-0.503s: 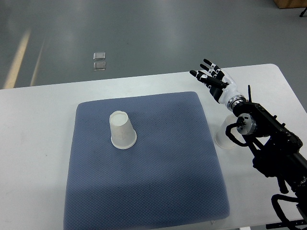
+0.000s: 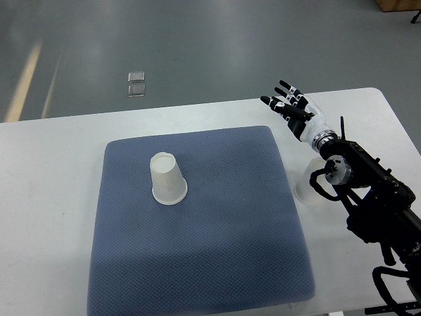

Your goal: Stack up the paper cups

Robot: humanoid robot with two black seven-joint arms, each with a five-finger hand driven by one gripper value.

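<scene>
A white paper cup (image 2: 168, 178) stands upside down on the left half of the blue-grey mat (image 2: 217, 250). A second, paler cup (image 2: 306, 188) stands on the white table just right of the mat, partly hidden behind my right forearm. My right hand (image 2: 287, 104) hovers over the table's far edge beyond the mat's far right corner, its fingers spread and holding nothing. It is well apart from both cups. No left arm shows.
The white table (image 2: 52, 197) runs under the mat, with bare margins at left and far side. Grey floor lies beyond the far edge, with two small clear squares (image 2: 137, 83) on it. My dark right arm (image 2: 375, 204) fills the lower right.
</scene>
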